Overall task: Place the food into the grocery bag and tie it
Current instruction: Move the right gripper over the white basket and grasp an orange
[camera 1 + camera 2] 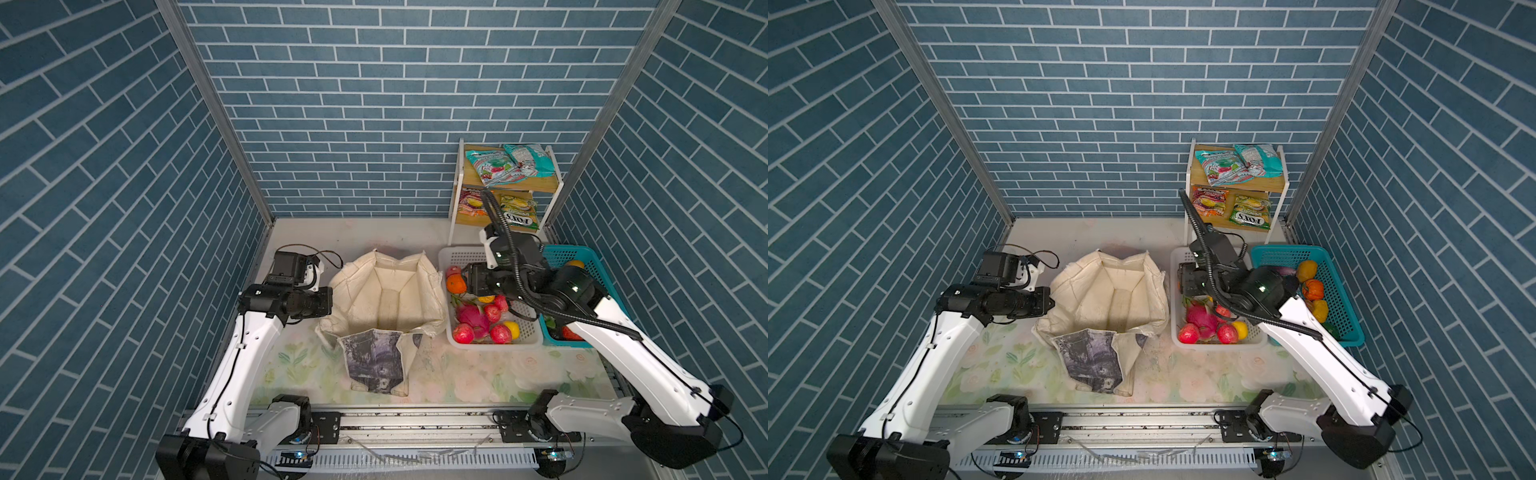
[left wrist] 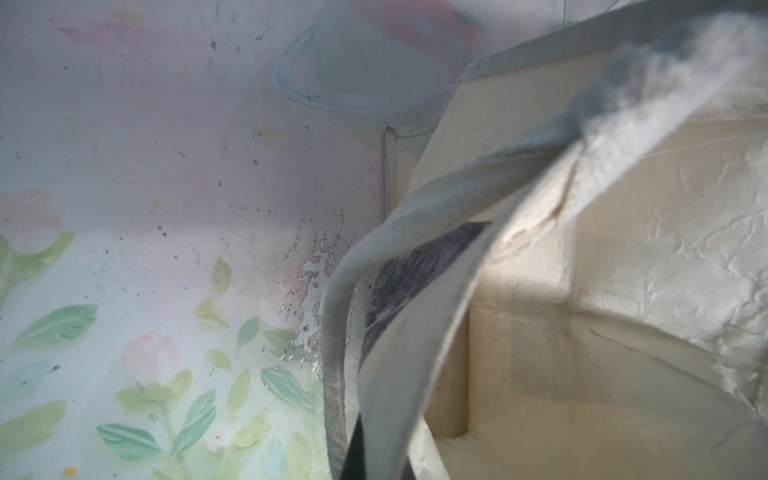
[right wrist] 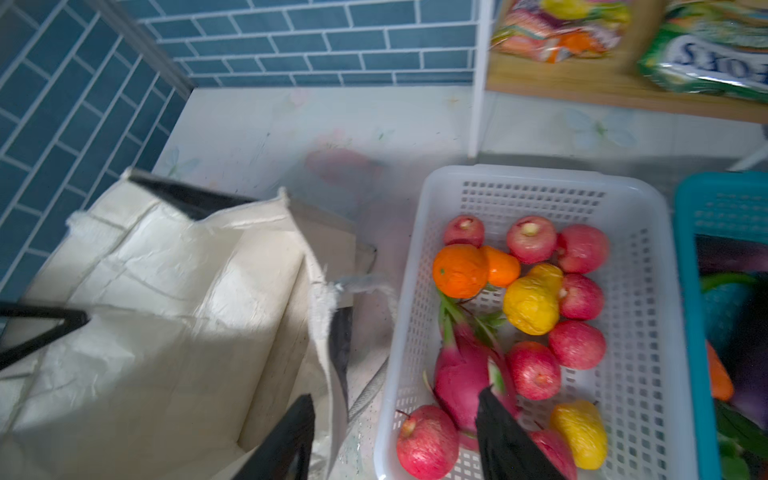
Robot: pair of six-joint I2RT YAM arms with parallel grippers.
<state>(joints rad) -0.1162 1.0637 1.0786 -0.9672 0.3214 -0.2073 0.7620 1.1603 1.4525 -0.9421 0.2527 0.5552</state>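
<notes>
The cream grocery bag (image 1: 386,291) (image 1: 1113,291) stands open in the middle of the table, with a printed flap folded down at its front. My left gripper (image 1: 328,301) (image 2: 365,469) is shut on the bag's left rim (image 2: 415,332). Food lies in the white basket (image 1: 494,343) (image 3: 540,172): a pink dragon fruit (image 3: 461,374), red apples (image 3: 428,440), an orange (image 3: 459,270) and yellow fruit (image 3: 532,305). My right gripper (image 1: 467,282) (image 3: 395,436) hangs open over the basket's left edge, next to the bag, holding nothing.
A teal basket (image 1: 582,251) (image 1: 1287,249) with more produce stands right of the white one, partly under my right arm. Behind them a small wooden shelf (image 1: 505,187) carries teal snack packets (image 1: 511,162) on top and other packets below. A bag handle (image 2: 336,332) hangs loose.
</notes>
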